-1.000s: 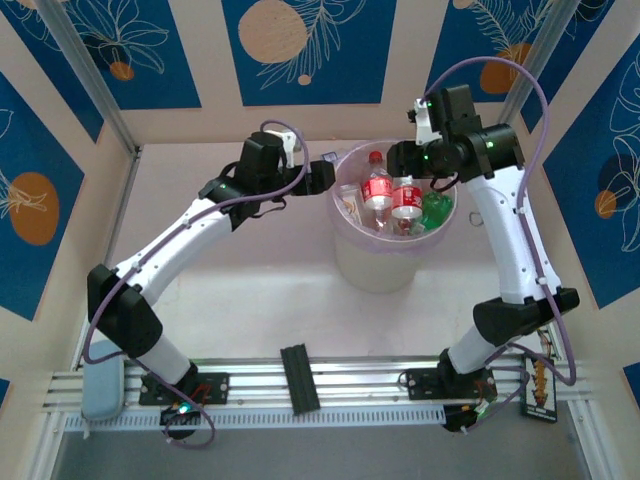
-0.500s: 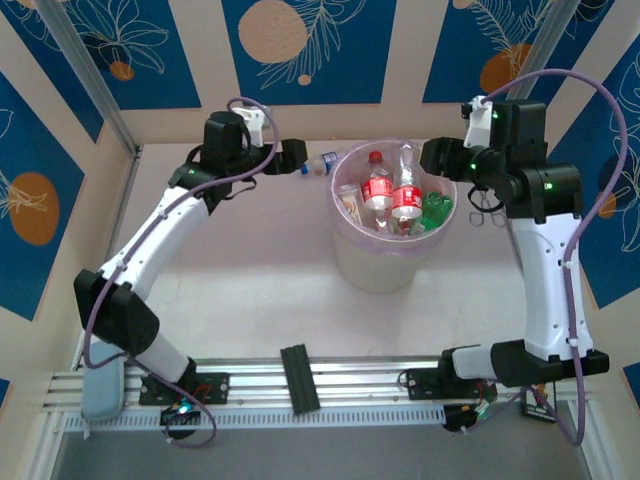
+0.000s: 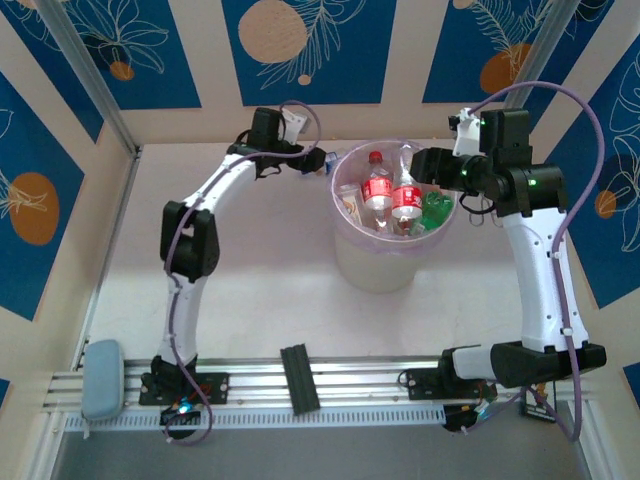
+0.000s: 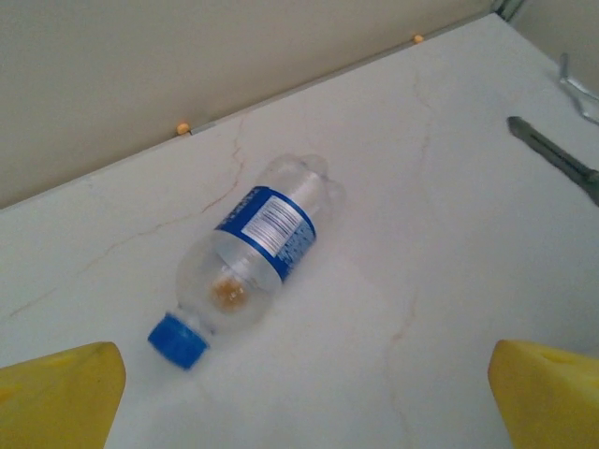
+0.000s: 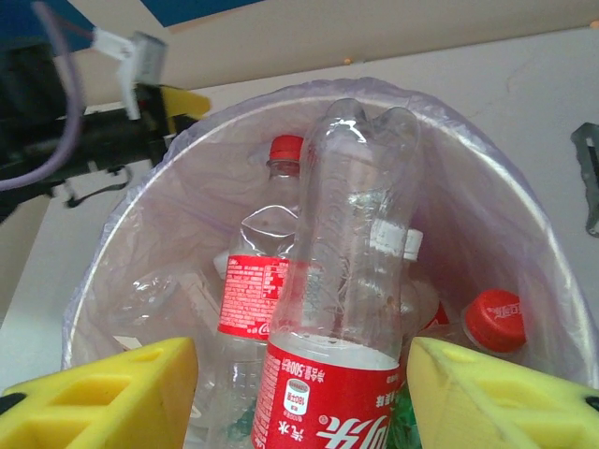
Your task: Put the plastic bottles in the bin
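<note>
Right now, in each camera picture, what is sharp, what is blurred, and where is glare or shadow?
Left wrist view: the blue-capped bottle is sharp, with a soft shadow on the table; the yellow fingers at the lower corners are blurred. Right wrist view: the upright clear bottle shows bright reflections, and the bin wall is slightly soft. Top external view: even light, no hard shadows.

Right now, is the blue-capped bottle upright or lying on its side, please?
On its side: the blue-capped bottle lies flat on the table.
</note>
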